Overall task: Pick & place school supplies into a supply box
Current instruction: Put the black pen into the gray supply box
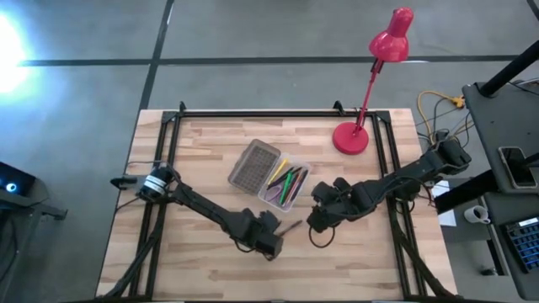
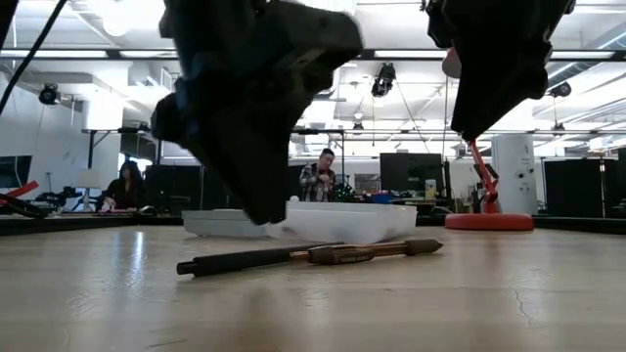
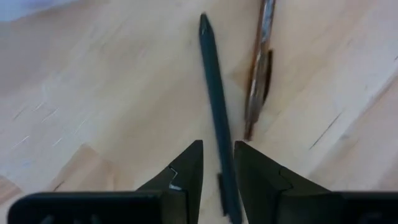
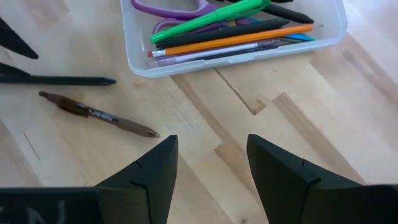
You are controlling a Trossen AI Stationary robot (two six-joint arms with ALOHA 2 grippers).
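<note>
1. While hanging low over the near middle of the wooden table (image 1: pixel 202 151), left gripper (image 3: pixel 217 163) set astride the black pen (image 3: pixel 216 112), fingers (image 3: pixel 186 171) parted to either side of the barrel and not clamped on it.
2. Black pen flat on the bare wood, just in front of the supply box (image 1: pixel 285 187), one end running in between the left fingers.
3. Brown pen (image 3: pixel 258 74) beside the black one, also flat on the table, the two close together, touching or not cannot be told.
4. Seen level across the table: both pens lying end to end in a shallow line, with the box behind them.
5. Right gripper (image 4: pixel 211 165) held above the table just to the right of the box, fingers about half open, nothing between them.
6. Supply box open near the table's middle, grey grid-textured lid (image 1: pixel 253 164) folded out flat on its far-left side.
7. Inside the clear tray: green marker (image 4: pixel 211 18), orange pencil (image 4: pixel 236 38), a dark pen, a pale pinkish one, and purple-handled scissors (image 4: pixel 171 9), all lying lengthwise.
8. Red desk lamp (image 1: pixel 370 93) standing at the far right of the table, well apart from the box.
9. Two people visible in the room beyond the table, seated at desks.
</note>
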